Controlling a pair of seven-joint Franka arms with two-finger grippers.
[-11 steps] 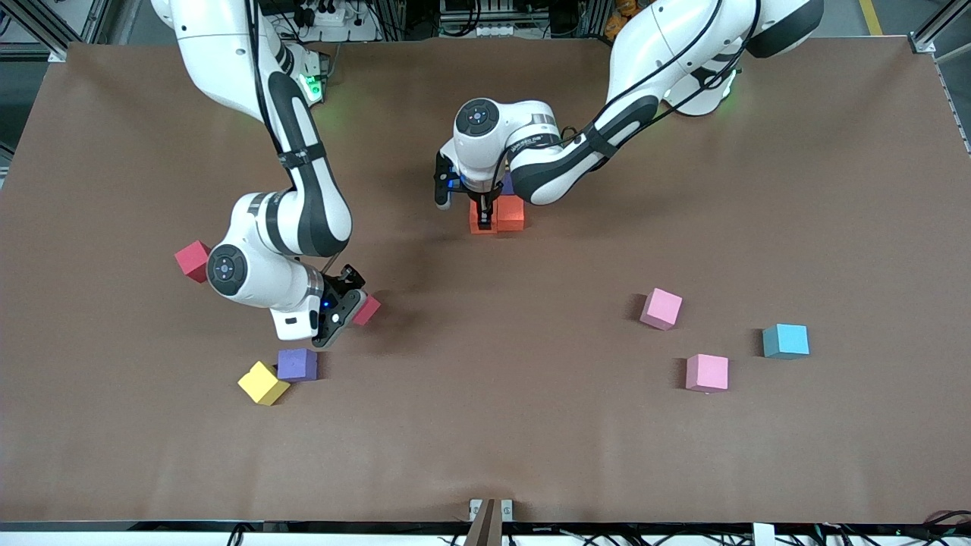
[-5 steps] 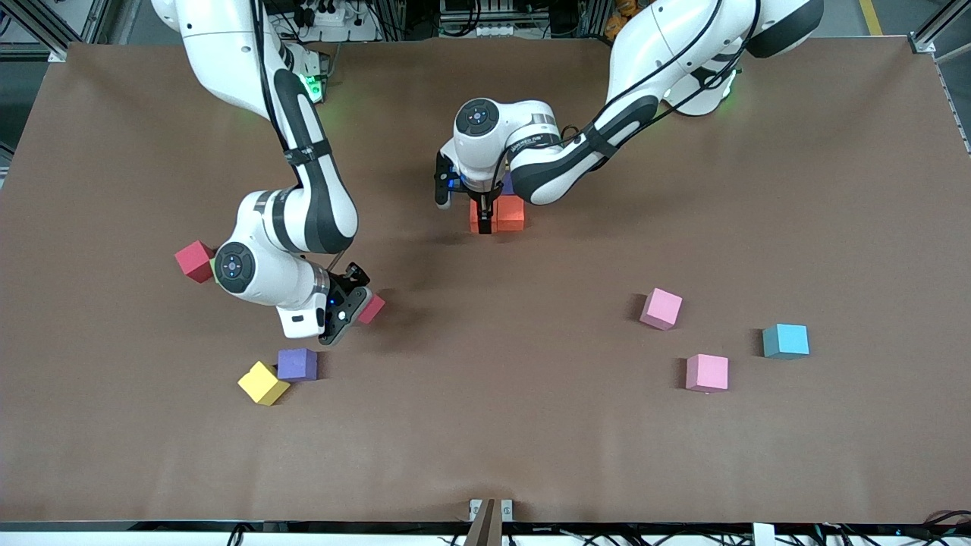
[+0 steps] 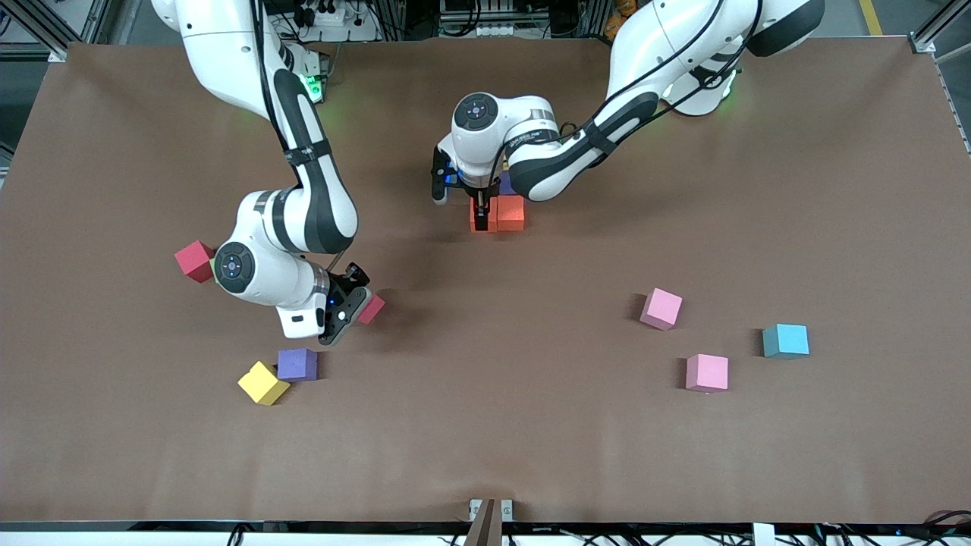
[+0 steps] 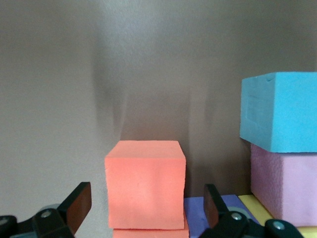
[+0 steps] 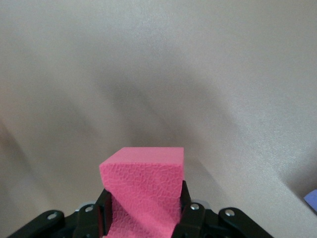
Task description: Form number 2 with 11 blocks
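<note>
Middle stage, about half of the 2 built. Started cluster sits mid-worktop toward the robots' bases: two orange blocks side by side in front view, and the left wrist view shows more packed beside them, a blue block, a pale pink one, a purple one and a sliver of yellow; exact count in the cluster unclear since the arm hides part of it. Left gripper is right at the orange blocks, fingers spread wide either side of one, not squeezing it, so that block looks just placed. Right gripper is over the worktop toward the right arm's end, fingers clamped on a pink-red block, likely the next to go in. Still loose: red block, yellow block touching purple block, two pink blocks, and a blue block toward the left arm's end. Roughly half left to place.
</note>
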